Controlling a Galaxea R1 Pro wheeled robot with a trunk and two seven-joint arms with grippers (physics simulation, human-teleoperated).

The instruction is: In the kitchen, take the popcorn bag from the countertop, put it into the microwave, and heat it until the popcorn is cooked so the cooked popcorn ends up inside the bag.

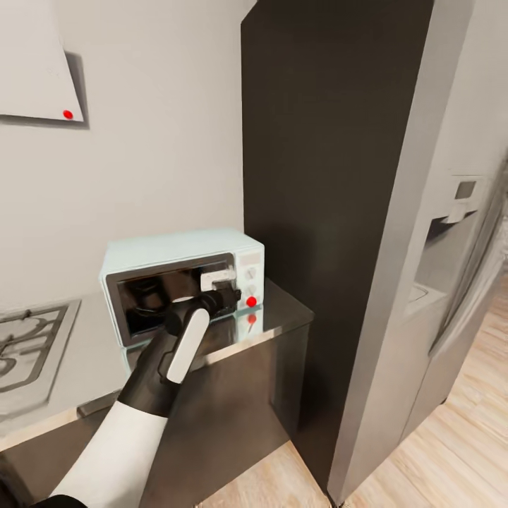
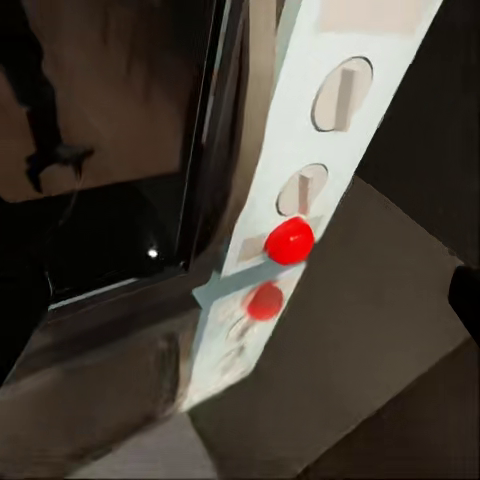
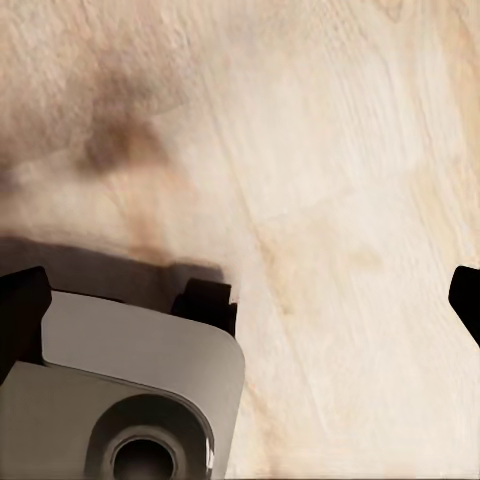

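The pale mint-blue microwave (image 1: 183, 243) stands on the grey countertop (image 1: 85, 367) with its dark glass door (image 1: 152, 296) shut. My left gripper (image 1: 227, 295) hangs right in front of the white control panel (image 1: 249, 271), close to the red dot (image 1: 251, 301). In the left wrist view the two knobs (image 2: 340, 95) and the red dot (image 2: 290, 240) are very near, and one dark fingertip (image 2: 466, 298) sits far out at the frame's edge, so the gripper (image 2: 240, 300) is open and holds nothing. My right gripper (image 3: 242, 300) is open over the wooden floor. The popcorn bag is out of view.
A tall dark cabinet panel (image 1: 324, 176) rises right of the microwave, with a steel fridge (image 1: 451, 282) beyond it. A gas hob (image 1: 28, 346) lies at the counter's left, under a white hood (image 1: 35, 63). Light wood floor (image 1: 451, 451) spreads to the right. My grey base (image 3: 130, 390) shows below the right gripper.
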